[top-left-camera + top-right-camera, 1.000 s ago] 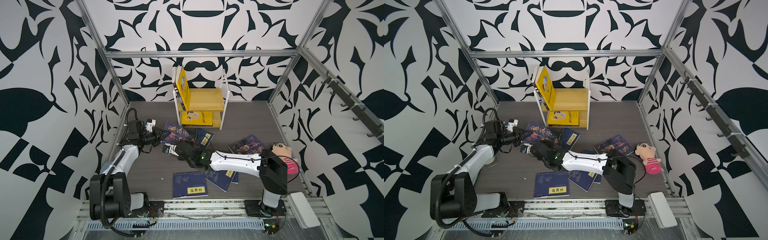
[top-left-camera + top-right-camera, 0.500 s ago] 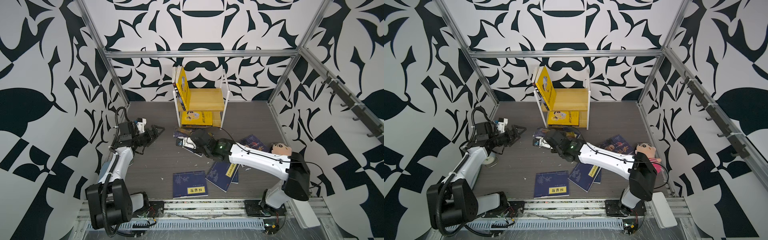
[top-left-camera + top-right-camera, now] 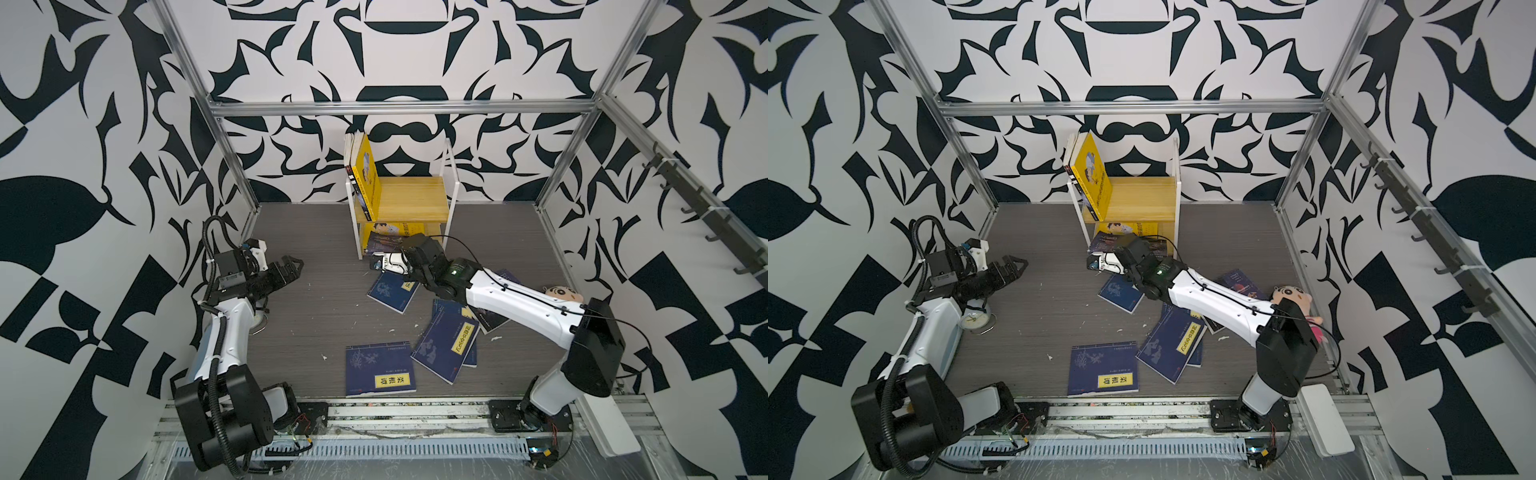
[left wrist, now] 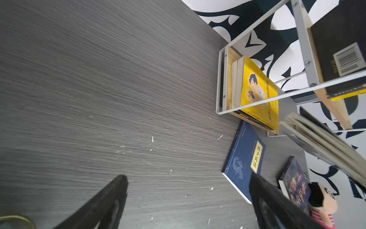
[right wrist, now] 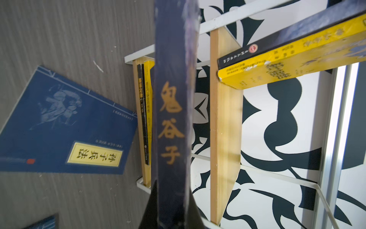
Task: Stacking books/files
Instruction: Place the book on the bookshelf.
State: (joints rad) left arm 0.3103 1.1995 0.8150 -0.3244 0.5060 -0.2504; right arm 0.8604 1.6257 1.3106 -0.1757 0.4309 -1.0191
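1. The held book (image 5: 174,119), dark with gold spine lettering, has moved from mid-table to the lower tier of the shelf (image 3: 415,195), at 12 o'clock on the table (image 3: 316,299).
2. The right gripper (image 3: 409,253) is clamped narrow on the book, which projects from it toward 10 o'clock.
3. The left gripper (image 3: 291,266) has let go of it, stands wide and empty, and has withdrawn to 9 o'clock.
4. Judgement: the hand-off is complete and insertion into the shelf comes next. Several navy books (image 3: 380,368) still lie around 5 to 6 o'clock.
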